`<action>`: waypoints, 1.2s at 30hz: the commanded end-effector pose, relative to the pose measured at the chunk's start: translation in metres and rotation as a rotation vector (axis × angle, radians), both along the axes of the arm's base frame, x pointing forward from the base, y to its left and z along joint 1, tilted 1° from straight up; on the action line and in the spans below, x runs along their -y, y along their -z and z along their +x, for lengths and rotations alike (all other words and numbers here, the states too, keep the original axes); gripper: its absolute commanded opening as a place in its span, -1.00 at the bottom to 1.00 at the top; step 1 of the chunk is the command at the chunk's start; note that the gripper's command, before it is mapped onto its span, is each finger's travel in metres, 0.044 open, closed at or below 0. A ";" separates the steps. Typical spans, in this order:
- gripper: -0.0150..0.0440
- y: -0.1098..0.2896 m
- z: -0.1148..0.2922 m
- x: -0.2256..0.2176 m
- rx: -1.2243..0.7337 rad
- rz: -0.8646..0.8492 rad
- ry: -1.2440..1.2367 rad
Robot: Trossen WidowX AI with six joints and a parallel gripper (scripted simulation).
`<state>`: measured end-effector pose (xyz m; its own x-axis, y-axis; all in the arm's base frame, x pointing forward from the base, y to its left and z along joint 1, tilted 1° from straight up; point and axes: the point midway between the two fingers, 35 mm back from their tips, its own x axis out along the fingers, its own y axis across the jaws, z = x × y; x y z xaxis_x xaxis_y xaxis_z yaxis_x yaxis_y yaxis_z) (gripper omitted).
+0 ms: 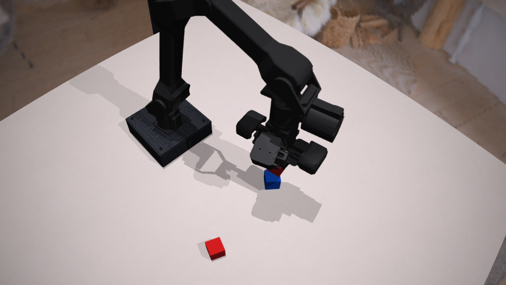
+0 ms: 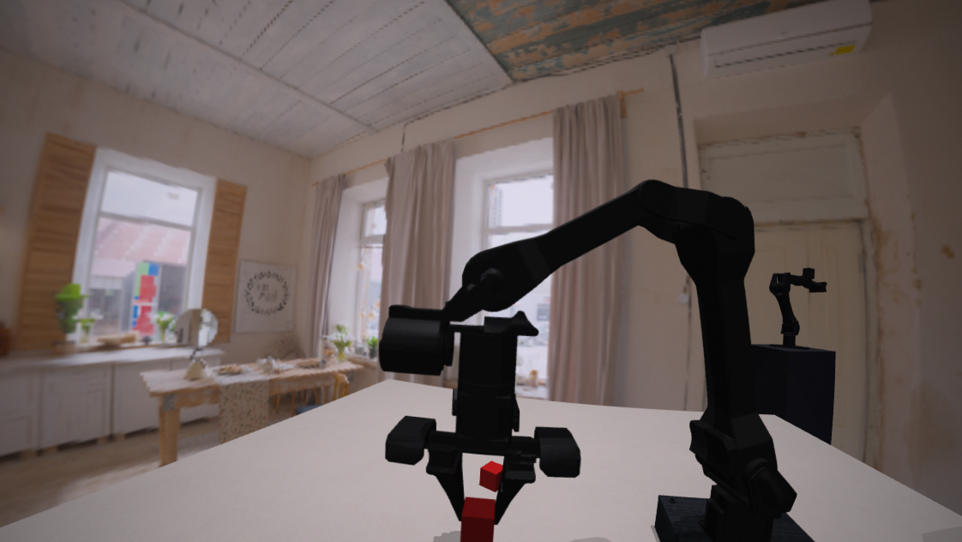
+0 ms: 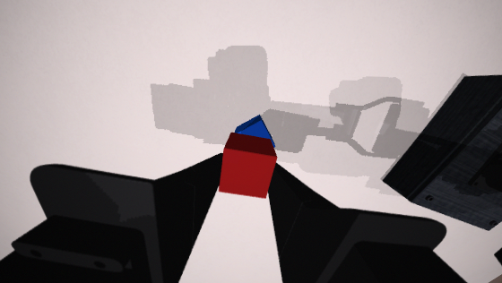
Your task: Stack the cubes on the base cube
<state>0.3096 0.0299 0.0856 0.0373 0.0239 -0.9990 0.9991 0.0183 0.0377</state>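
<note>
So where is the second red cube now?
In the top view the loose red cube lies alone on the table, toward the near edge, well apart from the blue cube and the gripper.

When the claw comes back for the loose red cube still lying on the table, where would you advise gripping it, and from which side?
I'd come straight down from above on the loose red cube and close on two opposite vertical side faces. It lies flat on the table, top face level and standing free on all sides, turned slightly askew, so rotate the claw, currently shut on the other red cube, to match.
</note>
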 end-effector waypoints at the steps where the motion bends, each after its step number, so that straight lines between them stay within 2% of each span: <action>1: -0.14 0.004 -0.003 -0.011 -0.002 0.004 0.066; 18: -0.14 0.008 -0.005 -0.022 -0.004 0.007 0.127; 36: -0.14 0.035 -0.005 -0.023 -0.004 0.007 0.133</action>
